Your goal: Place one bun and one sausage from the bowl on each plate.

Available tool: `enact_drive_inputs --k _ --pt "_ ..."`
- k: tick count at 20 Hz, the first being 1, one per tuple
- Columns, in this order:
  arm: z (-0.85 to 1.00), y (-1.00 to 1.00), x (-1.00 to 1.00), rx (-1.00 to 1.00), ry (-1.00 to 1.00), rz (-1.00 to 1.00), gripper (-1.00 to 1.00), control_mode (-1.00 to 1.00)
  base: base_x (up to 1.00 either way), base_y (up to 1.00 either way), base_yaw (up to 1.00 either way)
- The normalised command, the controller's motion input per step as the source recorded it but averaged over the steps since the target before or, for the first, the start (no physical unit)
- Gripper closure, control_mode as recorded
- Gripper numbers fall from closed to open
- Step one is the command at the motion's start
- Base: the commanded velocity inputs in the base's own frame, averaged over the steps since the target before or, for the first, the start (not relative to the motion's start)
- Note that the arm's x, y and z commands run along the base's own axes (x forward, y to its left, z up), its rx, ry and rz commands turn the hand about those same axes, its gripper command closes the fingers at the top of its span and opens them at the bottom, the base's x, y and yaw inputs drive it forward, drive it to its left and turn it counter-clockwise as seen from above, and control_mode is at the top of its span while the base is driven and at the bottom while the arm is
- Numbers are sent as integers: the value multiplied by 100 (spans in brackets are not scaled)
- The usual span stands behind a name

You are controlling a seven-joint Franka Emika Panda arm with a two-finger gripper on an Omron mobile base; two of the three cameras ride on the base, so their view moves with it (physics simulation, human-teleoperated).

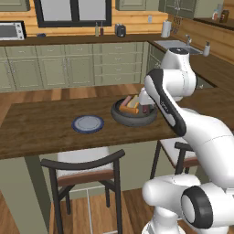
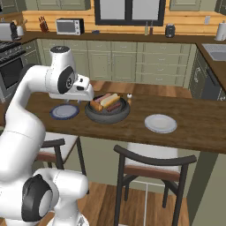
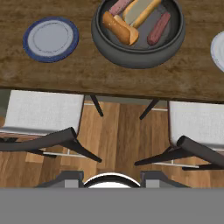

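Presently nothing transferred: both buns (image 3: 120, 27) and both sausages (image 3: 158, 28) lying in bowl (image 3: 138, 53); blue-rimmed plate (image 3: 50, 39) left of bowl and pale plate (image 2: 160, 123) right of bowl bare. Gripper open, holding nothing.

Even, bright rendered light, no glare, faint soft shadow under the bowl (image 3: 138, 48) on the wooden counter (image 3: 109, 74), slightly soft textures throughout
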Motion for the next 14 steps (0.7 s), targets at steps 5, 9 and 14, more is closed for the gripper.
enact_drive_inputs --k 5,9,14 --pt "0 -9 21 0 0 0 -100 -100 0 0 0" --pt "0 -12 52 1 1 -1 -100 -100 0 0 0" --pt "-17 -19 94 0 7 0 -100 -100 0 0 0"
